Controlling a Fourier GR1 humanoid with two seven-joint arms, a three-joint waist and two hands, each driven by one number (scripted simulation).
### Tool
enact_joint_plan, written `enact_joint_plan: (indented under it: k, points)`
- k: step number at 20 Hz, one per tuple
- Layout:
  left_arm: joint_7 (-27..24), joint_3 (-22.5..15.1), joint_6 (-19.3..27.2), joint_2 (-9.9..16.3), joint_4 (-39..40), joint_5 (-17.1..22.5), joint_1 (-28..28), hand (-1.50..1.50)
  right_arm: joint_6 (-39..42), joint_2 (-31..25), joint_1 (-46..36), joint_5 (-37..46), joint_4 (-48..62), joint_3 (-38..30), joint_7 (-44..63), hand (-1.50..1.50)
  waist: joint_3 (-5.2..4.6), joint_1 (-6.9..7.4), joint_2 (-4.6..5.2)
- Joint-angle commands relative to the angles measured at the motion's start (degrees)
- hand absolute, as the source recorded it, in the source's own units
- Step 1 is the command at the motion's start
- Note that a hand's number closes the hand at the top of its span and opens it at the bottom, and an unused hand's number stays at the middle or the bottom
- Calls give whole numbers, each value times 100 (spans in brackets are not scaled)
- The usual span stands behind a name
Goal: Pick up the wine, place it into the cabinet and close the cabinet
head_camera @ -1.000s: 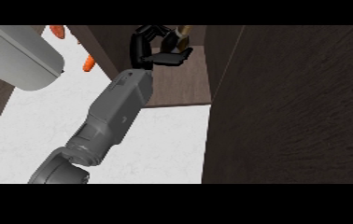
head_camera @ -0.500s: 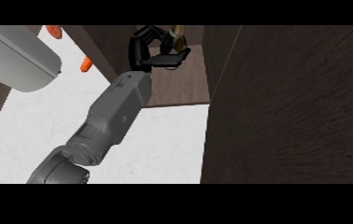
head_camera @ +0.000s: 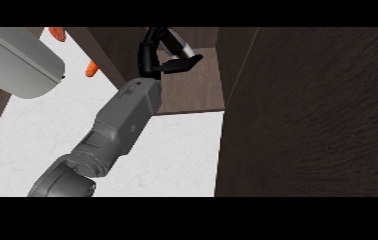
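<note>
One grey forearm rises from the lower left, and my left hand (head_camera: 151, 59) reaches into the open dark-wood cabinet (head_camera: 198, 91). Its fingers are to the left of the wine bottle (head_camera: 179, 45), a dark bottle with a pale band, and leave much of it showing. The thumb sticks out to the right under the bottle. The bottle is over the back of the cabinet's floor; I cannot tell whether it stands on it. My right hand does not show.
A large dark wooden panel (head_camera: 310, 114) fills the right side, close beside the cabinet opening. A pale grey rounded object (head_camera: 29, 66) sits at the upper left. Two orange items (head_camera: 91, 69) lie on the white counter (head_camera: 170, 154) left of the cabinet.
The hand has shifted slightly deeper into the cabinet with the bottle, and its thumb still points out to the right.
</note>
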Motion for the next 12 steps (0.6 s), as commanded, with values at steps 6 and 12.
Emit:
enact_joint_plan:
  k: [6, 12]
  points:
    - [-166, -102, 292, 8, 194, -234, 161, -150, -72, -30, -299, -217, -41, -241, 84, -150, -15, -49, 67]
    - [-240, 43, 95, 301, 129, -154, 333, -150, 87, -74, 203, -184, -428, 25, 71, -150, -15, -112, 54]
